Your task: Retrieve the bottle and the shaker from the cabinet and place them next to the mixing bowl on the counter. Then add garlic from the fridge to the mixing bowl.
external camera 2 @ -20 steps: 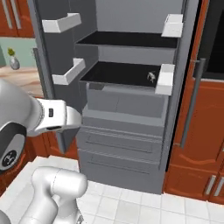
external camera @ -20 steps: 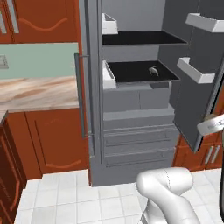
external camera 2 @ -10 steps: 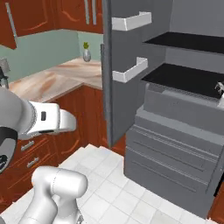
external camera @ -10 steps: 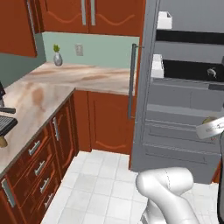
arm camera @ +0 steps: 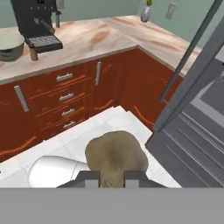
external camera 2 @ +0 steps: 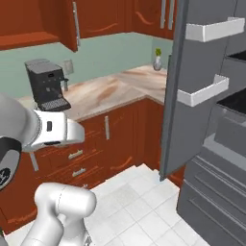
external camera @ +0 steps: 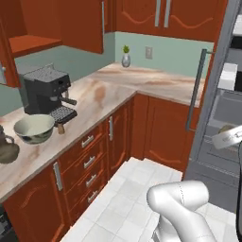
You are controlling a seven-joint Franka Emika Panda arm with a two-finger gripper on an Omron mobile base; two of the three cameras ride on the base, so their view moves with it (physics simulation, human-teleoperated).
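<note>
One brownish lump, the garlic (arm camera: 115, 158), sits between my two dark finger tips in the hand view, and my pincer (arm camera: 113, 177) is clenched on it from both sides. In this view the mixing bowl (arm camera: 9, 46) is far at ten o'clock from the garlic, on the marble counter (arm camera: 100, 39), just beside the black coffee machine (arm camera: 37, 22), which stands at its two o'clock. In the left base view the same mixing bowl (external camera: 33, 128) rests on the counter (external camera: 104, 94) near the coffee machine (external camera: 46, 90), and a dark rounded vessel (external camera: 6, 149) stands close at its eight o'clock; I cannot tell what it is. A small vase with a green plant (external camera: 125, 56) stands against the back wall at the far corner. The grey fridge door (external camera 2: 192, 86) hangs open in the right base view, with two white door shelves (external camera 2: 202, 91) on its inner side. Red wooden drawers (external camera: 87, 160) are under the counter, above the white tiled floor (external camera: 123, 203).
</note>
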